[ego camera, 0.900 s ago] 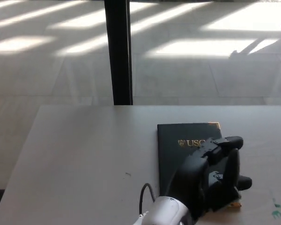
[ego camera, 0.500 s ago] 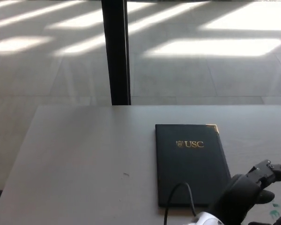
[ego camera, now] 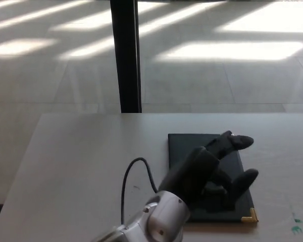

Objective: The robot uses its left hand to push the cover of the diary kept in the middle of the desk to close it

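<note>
Resting across the dark diary (ego camera: 184, 146), the left robot hand (ego camera: 223, 169) has its fingers spread apart and holds nothing, one finger reaching toward the far edge. Half a second ago it hung off by the near right corner, clear of the cover with its gold lettering showing; now it has come back over it. The diary lies flat and shut mid-desk (ego camera: 86, 166), so this looks like a last press. No right robot hand shows.

diary (ego camera: 179, 143) on desk (ego camera: 81, 166), right of centre | left hand (ego camera: 217, 169) on diary
</note>
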You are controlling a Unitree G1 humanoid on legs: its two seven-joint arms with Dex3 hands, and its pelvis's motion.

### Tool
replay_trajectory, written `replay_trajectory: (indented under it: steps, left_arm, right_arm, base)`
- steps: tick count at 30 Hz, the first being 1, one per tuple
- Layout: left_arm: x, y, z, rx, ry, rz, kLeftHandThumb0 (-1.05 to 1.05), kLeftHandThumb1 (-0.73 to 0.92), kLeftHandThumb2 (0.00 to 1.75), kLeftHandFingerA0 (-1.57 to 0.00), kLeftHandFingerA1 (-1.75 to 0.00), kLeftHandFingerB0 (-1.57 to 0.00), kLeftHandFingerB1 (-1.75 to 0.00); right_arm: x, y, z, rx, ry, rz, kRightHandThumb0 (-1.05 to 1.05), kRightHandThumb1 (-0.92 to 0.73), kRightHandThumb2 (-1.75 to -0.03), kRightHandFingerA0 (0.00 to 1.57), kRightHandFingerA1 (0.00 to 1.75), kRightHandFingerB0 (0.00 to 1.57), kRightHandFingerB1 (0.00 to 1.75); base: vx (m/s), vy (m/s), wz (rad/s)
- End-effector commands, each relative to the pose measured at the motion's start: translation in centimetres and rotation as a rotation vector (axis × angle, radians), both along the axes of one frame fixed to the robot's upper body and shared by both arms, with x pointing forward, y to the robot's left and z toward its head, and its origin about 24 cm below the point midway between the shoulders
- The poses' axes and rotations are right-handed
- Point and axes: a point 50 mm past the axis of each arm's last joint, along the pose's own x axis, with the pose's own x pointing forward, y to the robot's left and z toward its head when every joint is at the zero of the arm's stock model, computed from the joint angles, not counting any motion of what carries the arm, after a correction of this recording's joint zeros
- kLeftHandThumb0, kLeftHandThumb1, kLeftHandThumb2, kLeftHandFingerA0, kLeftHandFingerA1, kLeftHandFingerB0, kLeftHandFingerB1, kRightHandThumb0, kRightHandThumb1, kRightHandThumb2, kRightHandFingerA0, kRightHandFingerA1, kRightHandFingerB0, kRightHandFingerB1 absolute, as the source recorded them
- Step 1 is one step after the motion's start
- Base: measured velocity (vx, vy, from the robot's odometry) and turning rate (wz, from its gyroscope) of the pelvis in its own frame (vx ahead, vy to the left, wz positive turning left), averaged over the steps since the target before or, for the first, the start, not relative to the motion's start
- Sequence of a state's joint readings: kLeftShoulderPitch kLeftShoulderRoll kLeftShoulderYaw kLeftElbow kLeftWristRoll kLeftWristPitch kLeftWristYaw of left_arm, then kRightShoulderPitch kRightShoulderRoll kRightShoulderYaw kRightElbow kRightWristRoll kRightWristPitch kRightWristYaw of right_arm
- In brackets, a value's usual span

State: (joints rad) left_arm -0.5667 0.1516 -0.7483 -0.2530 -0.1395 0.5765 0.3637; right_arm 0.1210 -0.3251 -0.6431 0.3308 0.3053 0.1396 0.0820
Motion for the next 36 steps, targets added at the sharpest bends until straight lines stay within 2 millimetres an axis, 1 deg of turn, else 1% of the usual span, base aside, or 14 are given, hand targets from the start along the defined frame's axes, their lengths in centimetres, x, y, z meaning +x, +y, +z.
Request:
replay_trajectory:
  steps: [1, 12, 13, 15, 18, 19, 23, 24, 26, 27, 31, 33, 35, 36]
  left_arm:
    - [3.2, 11.9, 4.2, -0.297, -0.316, 0.375, -0.84, 0.92, 0.73, -0.41, -0.53, -0.36, -0.46]
    - [-1.3, 29.3, -2.4, -0.44, -0.108, 1.088, -0.77, 0.92, 0.83, -0.29, -0.47, -0.29, -0.43]
    - [-2.1, 30.6, -3.4, -0.49, -0.067, 1.147, -0.78, 0.92, 0.79, -0.31, -0.47, -0.28, -0.44]
    - [-4.0, 32.9, -6.2, -0.511, -0.003, 1.283, -0.71, 0.92, 0.77, -0.35, -0.46, -0.27, -0.41]
    - [-5.1, 34.6, -8.0, -0.496, 0.081, 1.405, -0.76, 0.92, 0.77, -0.37, -0.46, -0.3, -0.43]
    - [-5.4, 35.0, -8.3, -0.509, 0.084, 1.424, -0.71, 0.92, 0.78, -0.36, -0.44, -0.32, -0.42]
    - [-6.2, 36.5, -9.7, -0.538, 0.143, 1.553, -0.75, 0.92, 0.78, -0.38, -0.47, -0.31, -0.45]
    - [-6.3, 36.6, -9.8, -0.535, 0.151, 1.56, -0.76, 0.92, 0.78, -0.45, -0.5, -0.31, -0.45]
    - [-6.8, 36.8, -10.6, -0.545, 0.183, 1.585, -0.74, 0.92, 0.78, -0.41, -0.49, -0.28, -0.45]
    - [-7.4, 37.1, -11.4, -0.566, 0.216, 1.621, -0.74, 0.92, 0.75, -0.84, -1.39, -0.35, -0.48]
    - [-9.2, 38.0, -12.8, -0.569, 0.293, 1.723, -0.75, 0.92, 0.73, -1.03, -1.6, -0.28, -0.45]
    - [-10.2, 38.3, -14.0, -0.584, 0.342, 1.758, -0.77, 0.92, 0.71, -0.91, -1.67, -0.24, -0.43]
    - [-10.6, 38.3, -14.6, -0.593, 0.358, 1.764, -0.75, 0.91, 0.74, -0.88, -1.69, -0.28, -0.46]
    - [-10.7, 38.4, -14.8, -0.592, 0.37, 1.772, -0.69, 0.74, 1.16, -1.25, -1.43, -0.36, -0.61]
  right_arm:
    - [-2.0, -1.6, -0.3, 0.025, 0.076, -0.069, -0.92, -0.92, -0.7, 0.59, 0.81, 0.47, 0.58]
    - [-2.7, -1.9, -0.6, 0.044, 0.087, -0.1, -0.94, -0.92, -0.7, 0.62, 0.8, 0.46, 0.56]
    - [-2.9, -1.9, -0.6, 0.05, 0.084, -0.102, -0.88, -0.71, -1.14, 0.59, 0.8, 0.43, 0.64]
    - [-3.6, -2.5, -0.4, 0.081, 0.04, -0.156, -0.92, -0.92, -0.7, 0.51, 0.83, 0.4, 0.57]
    - [-4.1, -3.0, -0.2, 0.059, 0.006, -0.234, -0.86, -0.72, -1.13, 0.57, 0.81, 0.41, 0.62]
    - [-4.2, -3.1, -0.2, 0.076, -0.031, -0.259, -0.89, -0.91, -0.68, 0.52, 0.82, 0.39, 0.54]
    - [-4.5, -3.6, 0.1, 0.062, -0.111, -0.371, -0.9, -0.92, -0.69, 0.49, 0.8, 0.34, 0.47]
    - [-4.5, -3.6, 0.1, 0.054, -0.109, -0.383, -0.92, -0.79, -1.17, 0.52, 0.79, 0.27, 0.53]
    - [-4.7, -4.0, 0.1, 0.042, -0.119, -0.445, -0.89, -0.92, -0.75, 0.53, 0.86, 0.27, 0.42]
    - [-4.9, -4.2, -0.1, 0.074, -0.127, -0.514, -0.88, -0.92, -0.72, 0.52, 0.88, 0.16, 0.39]
    - [-5.5, -4.2, -0.9, 0.139, -0.124, -0.57, -0.92, -0.77, -1.11, 0.51, 0.85, 0.09, 0.49]
    - [-5.9, -4.3, -1.3, 0.162, -0.116, -0.584, -0.91, -0.92, -0.71, 0.53, 1.06, 0.17, 0.52]
    - [-6.1, -4.4, -1.4, 0.192, -0.121, -0.6, -0.91, -0.73, -1.11, 0.59, 0.92, 0.19, 0.58]
    - [-6.2, -4.4, -1.5, 0.201, -0.118, -0.586, -0.93, -0.91, -0.72, 0.53, 1.02, 0.2, 0.52]
  base:
    - [0.0, 0.0, 0.0]
    - [0.0, 0.0, 0.0]
    - [0.0, 0.0, 0.0]
    - [0.0, 0.0, 0.0]
    - [0.0, 0.0, 0.0]
    - [0.0, 0.0, 0.0]
    - [0.0, 0.0, 0.0]
    - [0.0, 0.0, 0.0]
    - [0.0, 0.0, 0.0]
    - [0.0, 0.0, 0.0]
    - [0.0, 0.0, 0.0]
    - [0.0, 0.0, 0.0]
    - [0.0, 0.0, 0.0]
    - [0.0, 0.0, 0.0]
